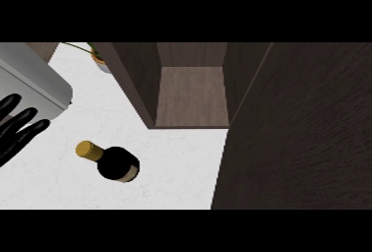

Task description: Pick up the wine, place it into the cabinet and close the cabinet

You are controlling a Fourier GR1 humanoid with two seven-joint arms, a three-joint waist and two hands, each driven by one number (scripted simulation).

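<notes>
On white counter (pixel 167 162), dark wine bottle (pixel 116 165) with gold cap.

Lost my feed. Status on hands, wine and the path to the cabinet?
Left hand open at left edge, holding nothing; right hand not in view. Wine bottle on counter, untouched. Cabinet open, nothing seen in the way.

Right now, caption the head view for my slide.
Wine bottle on the white counter before the open cabinet, door swung out at right; open left hand at the left edge.
</notes>
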